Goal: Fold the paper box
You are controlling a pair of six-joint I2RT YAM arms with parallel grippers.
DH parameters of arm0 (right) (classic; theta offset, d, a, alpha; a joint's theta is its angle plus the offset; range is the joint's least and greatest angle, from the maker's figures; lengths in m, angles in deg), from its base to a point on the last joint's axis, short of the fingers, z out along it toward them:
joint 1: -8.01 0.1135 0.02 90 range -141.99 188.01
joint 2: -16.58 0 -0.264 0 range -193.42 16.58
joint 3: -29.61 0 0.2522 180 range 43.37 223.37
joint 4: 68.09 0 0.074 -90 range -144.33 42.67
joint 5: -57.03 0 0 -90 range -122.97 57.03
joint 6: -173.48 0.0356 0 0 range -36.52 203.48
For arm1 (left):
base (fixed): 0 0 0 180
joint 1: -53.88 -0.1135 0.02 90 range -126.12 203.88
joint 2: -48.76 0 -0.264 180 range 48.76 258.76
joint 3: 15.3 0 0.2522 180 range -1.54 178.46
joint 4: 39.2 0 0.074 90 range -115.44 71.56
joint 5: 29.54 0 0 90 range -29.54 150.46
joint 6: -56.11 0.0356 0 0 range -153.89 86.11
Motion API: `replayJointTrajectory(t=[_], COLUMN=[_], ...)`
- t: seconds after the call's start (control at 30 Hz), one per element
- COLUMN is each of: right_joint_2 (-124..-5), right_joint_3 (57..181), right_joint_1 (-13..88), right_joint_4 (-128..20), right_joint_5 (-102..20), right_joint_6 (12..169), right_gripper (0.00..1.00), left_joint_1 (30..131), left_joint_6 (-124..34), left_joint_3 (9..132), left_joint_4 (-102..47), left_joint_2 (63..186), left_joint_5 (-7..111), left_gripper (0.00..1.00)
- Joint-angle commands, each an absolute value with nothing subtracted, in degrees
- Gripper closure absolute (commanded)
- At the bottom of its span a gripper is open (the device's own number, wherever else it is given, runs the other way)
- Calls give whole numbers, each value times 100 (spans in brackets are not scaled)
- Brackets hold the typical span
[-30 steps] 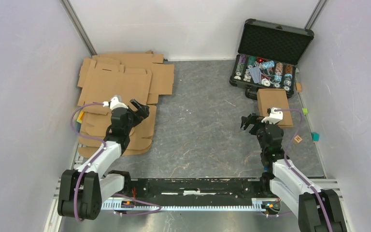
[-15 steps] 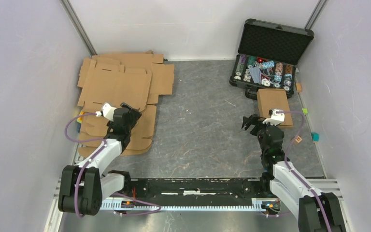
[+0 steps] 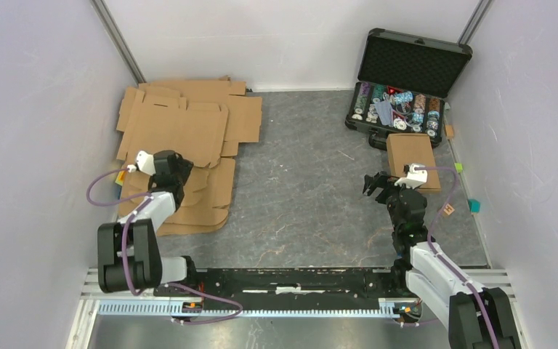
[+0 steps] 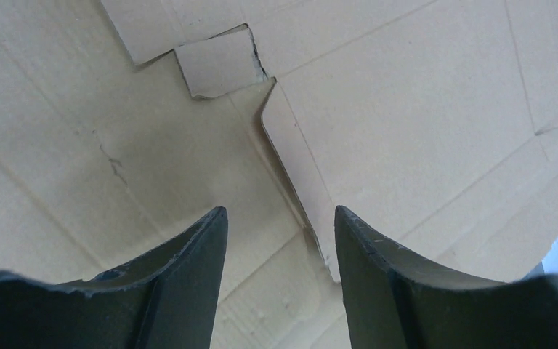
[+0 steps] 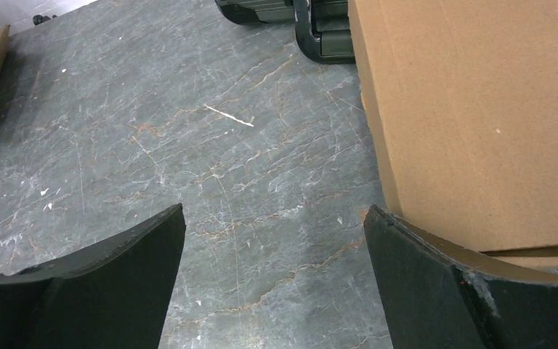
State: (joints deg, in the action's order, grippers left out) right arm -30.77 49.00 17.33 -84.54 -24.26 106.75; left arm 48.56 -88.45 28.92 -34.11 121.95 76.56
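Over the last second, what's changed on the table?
The left arm swung left, bringing its fingers low over the flat cardboard stack, narrowing around a sheet edge, nothing gripped yet. The right arm, the folded box and the chip case stayed put.

Both arms reach out from the base rail [image 3: 290, 280], jaws apart.
The left gripper [image 4: 280, 214] sits over the cardboard stack, elbow folded tight, jaws narrowly parted. The right gripper [image 5: 272, 211] sits beside the folded box, jaws wide.
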Motion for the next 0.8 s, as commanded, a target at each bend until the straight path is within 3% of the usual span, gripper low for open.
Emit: replayJointTrajectory(t=[0.0, 0.2, 0.27, 0.33, 0.4, 0.57, 0.77], right_joint_2=[-3142, -3142, -3161, -3199, -3235, -3282, -3369], right_joint_3=[4819, 4787, 4776, 4778, 4789, 4819, 4877], right_joint_1=[1750, 1744, 1743, 1750, 1749, 1758, 1752], right_joint_4=[-8797, -8847, -8886, -8895, -8904, -8926, -9019], right_joint_5=[-2563, -2562, -2576, -2580, -2602, -2684, -2998], right_joint_6=[10737, 10715, 10714, 10715, 10712, 10695, 10667], right_gripper=[2, 2, 2, 2, 2, 3, 4], left_joint_1=[4701, 4689, 4698, 4693, 4703, 4917, 5864], left_joint_6=[-9049, -9155, -9077, -8920, -8836, -8602, -7898], left_joint_3=[3346, 3881, 3997, 4159, 4288, 3957, 3522], left_joint_4=[-3861, -3758, -3953, -4132, -4135, -4260, -4509], left_joint_2=[12793, 13466, 13653, 13899, 14101, 13678, 12612], left_joint_5=[7070, 6839, 6582, 6108, 5675, 5596, 5172], left_gripper=[37, 39, 52, 79, 97, 98, 98])
